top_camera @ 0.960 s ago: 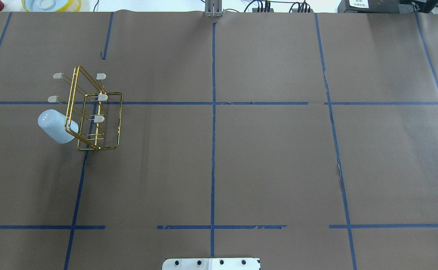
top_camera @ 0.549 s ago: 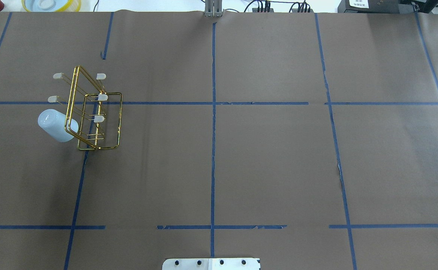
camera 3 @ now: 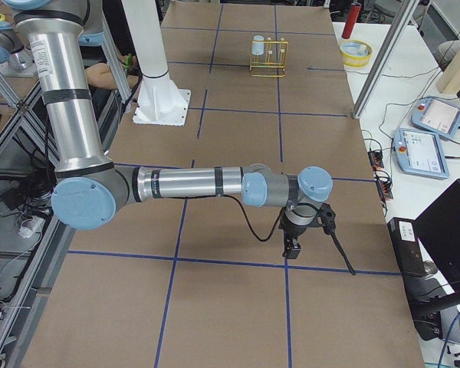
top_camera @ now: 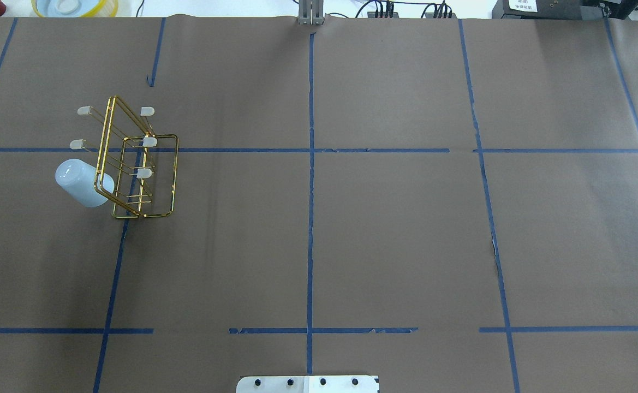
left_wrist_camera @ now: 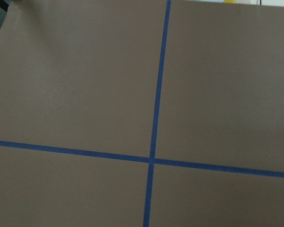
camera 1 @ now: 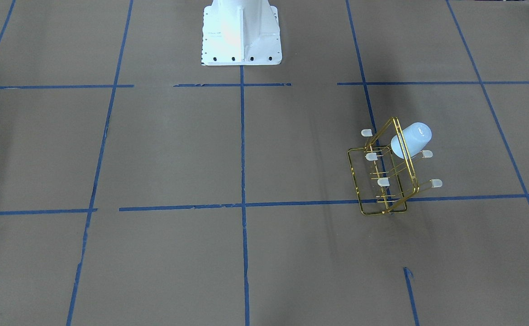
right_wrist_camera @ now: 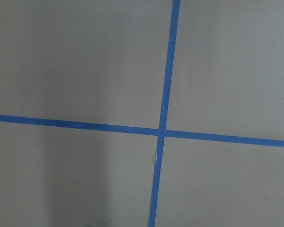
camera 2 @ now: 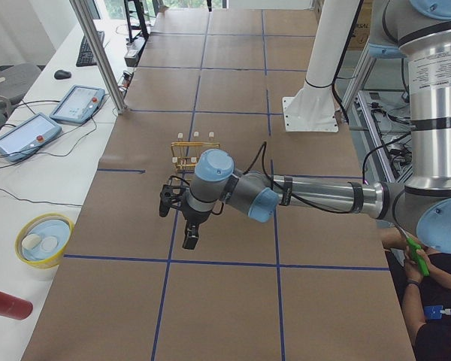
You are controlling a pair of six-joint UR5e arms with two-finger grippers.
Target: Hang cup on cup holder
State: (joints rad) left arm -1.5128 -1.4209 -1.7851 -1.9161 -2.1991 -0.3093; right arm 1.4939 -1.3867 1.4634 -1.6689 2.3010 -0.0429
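The pale blue-white cup (top_camera: 81, 183) hangs mouth-down and tilted on a prong at the left side of the gold wire cup holder (top_camera: 157, 174), on the table's left half. Both also show in the front-facing view, the cup (camera 1: 412, 138) on the holder (camera 1: 359, 181), and far off in the exterior right view (camera 3: 257, 47). No gripper is near them. My left gripper (camera 2: 179, 222) shows only in the exterior left view, above the table. My right gripper (camera 3: 316, 254) shows in the exterior right view and just at the top edge of the exterior left view. Both are open. Both wrist views show mostly brown paper and blue tape.
The white robot base (camera 1: 240, 31) stands at the table's near edge. A yellow-rimmed bowl (camera 2: 43, 239) and a red bottle (camera 2: 4, 303) sit on the bench past the far edge, at the left. Control tablets (camera 3: 425, 146) lie past the far edge.
The cup has settled very slightly on its prong, its mouth end a touch closer to the holder. Nothing else has moved in the overhead view.
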